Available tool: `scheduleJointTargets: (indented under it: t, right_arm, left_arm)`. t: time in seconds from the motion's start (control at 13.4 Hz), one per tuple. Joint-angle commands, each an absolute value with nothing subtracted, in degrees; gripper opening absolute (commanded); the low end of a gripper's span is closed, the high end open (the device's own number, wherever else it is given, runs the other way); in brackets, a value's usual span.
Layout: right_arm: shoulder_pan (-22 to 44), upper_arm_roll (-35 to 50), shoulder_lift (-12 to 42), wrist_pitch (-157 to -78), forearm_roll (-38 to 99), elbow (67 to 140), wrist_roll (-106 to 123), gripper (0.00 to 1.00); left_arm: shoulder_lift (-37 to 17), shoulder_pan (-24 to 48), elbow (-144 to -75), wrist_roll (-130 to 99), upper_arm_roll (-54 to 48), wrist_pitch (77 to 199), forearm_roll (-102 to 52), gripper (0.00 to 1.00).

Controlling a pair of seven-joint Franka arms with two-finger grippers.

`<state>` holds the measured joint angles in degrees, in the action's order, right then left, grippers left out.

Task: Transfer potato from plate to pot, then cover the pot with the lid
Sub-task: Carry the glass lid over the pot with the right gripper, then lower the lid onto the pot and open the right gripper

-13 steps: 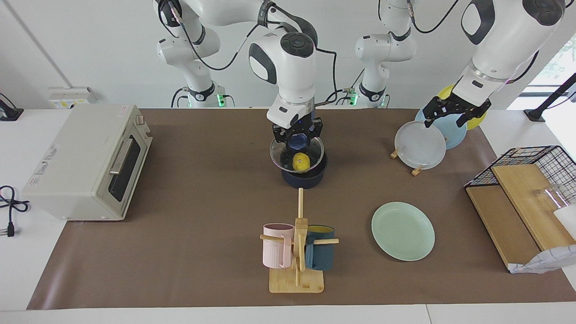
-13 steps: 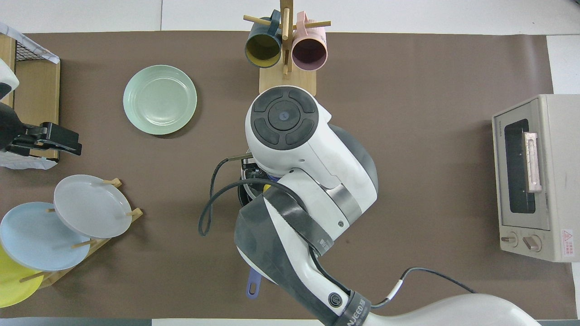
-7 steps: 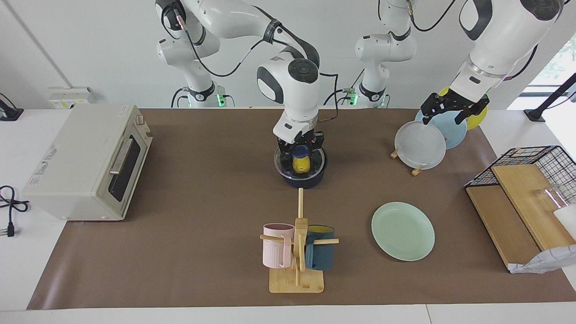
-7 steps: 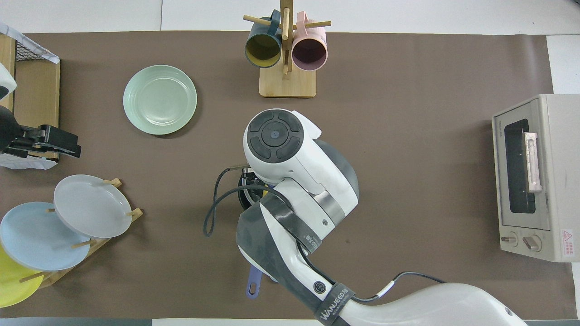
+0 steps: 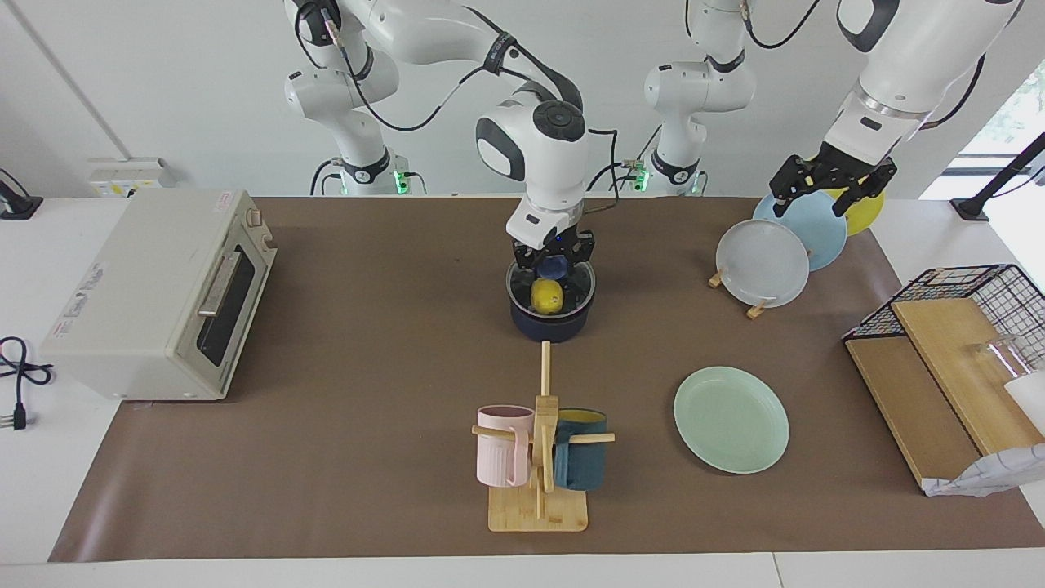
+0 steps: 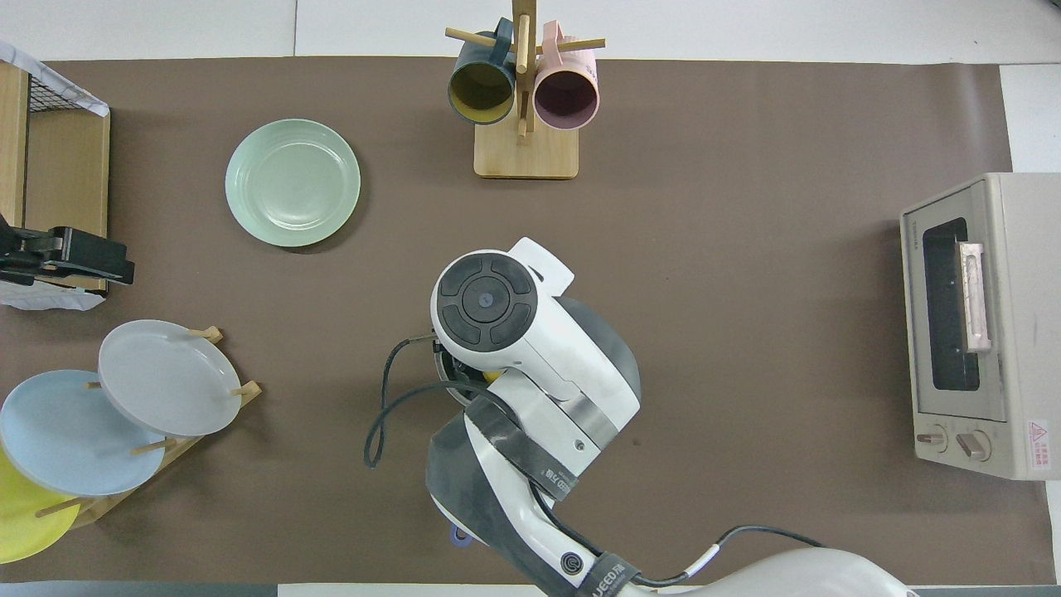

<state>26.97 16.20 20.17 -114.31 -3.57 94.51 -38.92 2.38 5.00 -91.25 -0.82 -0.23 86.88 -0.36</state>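
Note:
The dark blue pot (image 5: 552, 328) stands in the middle of the table, nearer to the robots than the mug tree. The yellow potato (image 5: 545, 296) lies inside it and shows through the clear glass lid (image 5: 576, 286), which rests on the pot's rim. My right gripper (image 5: 553, 260) is at the lid's blue knob, shut on it. The mint-green plate (image 5: 731, 418) lies bare toward the left arm's end; it also shows in the overhead view (image 6: 293, 182). My left gripper (image 5: 831, 194) hangs open and empty over the upright plates. In the overhead view the right arm hides the pot.
A toaster oven (image 5: 163, 294) stands at the right arm's end. A wooden mug tree (image 5: 539, 457) with a pink and a teal mug stands farther from the robots than the pot. A rack of upright plates (image 5: 763, 263) and a wire basket (image 5: 971, 286) with boards stand at the left arm's end.
My right gripper has lowered the lid from a tilted hold above the pot down onto its rim. My left gripper has stayed about where it was over the upright plates.

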Motion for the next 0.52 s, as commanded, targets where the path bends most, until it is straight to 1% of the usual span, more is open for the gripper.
scheduleJointTargets:
  t: [0.0,0.22,0.45]
  right_arm:
    - [26.72,16.44,18.37,-115.93,-4.22,96.77,-40.17,0.00]
    - [27.77,16.44,18.81,-116.98,-4.57,96.85,-40.25,0.00]
    - [28.12,16.44,18.98,-117.07,-8.34,97.21,-40.17,0.00]
  left_arm:
    - [3.43,4.75,-92.81,-1.23,-0.35,88.42,0.53,1.00]
    - [3.43,4.92,-92.90,-1.32,-0.35,88.24,0.44,1.00]
    - [3.43,4.92,-92.90,-1.23,-0.35,88.24,0.26,1.00]
